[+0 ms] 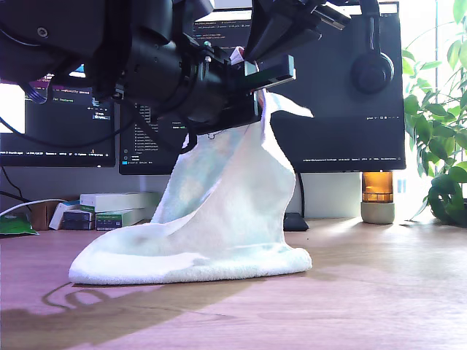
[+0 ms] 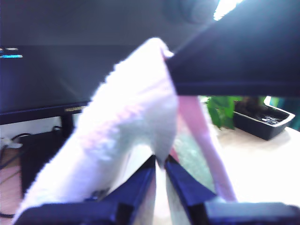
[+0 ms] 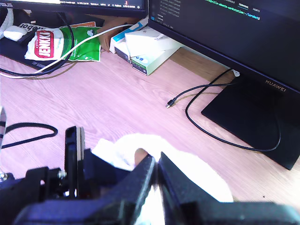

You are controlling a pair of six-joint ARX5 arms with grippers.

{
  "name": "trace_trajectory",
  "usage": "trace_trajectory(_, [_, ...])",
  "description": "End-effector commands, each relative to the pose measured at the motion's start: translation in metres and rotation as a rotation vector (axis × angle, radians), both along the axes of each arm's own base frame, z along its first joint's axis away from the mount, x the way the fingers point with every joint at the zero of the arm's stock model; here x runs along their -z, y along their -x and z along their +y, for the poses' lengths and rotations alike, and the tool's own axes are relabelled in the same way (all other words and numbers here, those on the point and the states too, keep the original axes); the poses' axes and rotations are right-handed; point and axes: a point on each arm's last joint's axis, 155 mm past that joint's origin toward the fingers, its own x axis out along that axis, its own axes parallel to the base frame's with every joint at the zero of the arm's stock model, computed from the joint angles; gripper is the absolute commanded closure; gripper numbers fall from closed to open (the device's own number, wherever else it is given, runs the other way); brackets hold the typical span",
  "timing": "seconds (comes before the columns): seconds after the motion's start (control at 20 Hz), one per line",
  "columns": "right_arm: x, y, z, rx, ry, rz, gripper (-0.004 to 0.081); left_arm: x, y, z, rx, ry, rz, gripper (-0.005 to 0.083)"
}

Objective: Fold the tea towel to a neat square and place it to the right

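Tea towel (image 1: 219, 219), fluffy white terry with faint mint banding, hangs in a peaked drape, its lower edge resting on the wooden worktop (image 1: 379, 292). My first gripper (image 2: 159, 166) and my second gripper (image 3: 157, 164) each have their jaws pinched narrow on cloth. Dark arm housings probably hide its upper corners in the exterior view.

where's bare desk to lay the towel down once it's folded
Bare wood runs from the tea towel toward the exterior view's right, up to the amber lamp and plant. The front strip is free too. Crowded: boxes behind the towel, at that view's left.
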Motion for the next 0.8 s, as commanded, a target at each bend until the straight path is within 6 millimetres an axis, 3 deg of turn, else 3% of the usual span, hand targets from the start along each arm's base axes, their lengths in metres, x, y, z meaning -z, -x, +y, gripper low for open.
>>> trace_trajectory(0.0, [-0.003,0.0,0.001,-0.002,-0.006,-0.009,0.0783,0.01,-0.001,-0.003,0.003,-0.018,0.017,0.0788])
trace_trajectory(0.5, [-0.002,-0.002,-0.001,0.005,-0.003,-0.004,0.0783,0.029,-0.015,0.014,-0.027,-0.05,0.091,0.0797])
trace_trajectory(0.75, [-0.002,-0.003,-0.004,0.012,-0.002,-0.004,0.0783,0.035,-0.009,0.011,0.017,-0.127,0.08,0.0797])
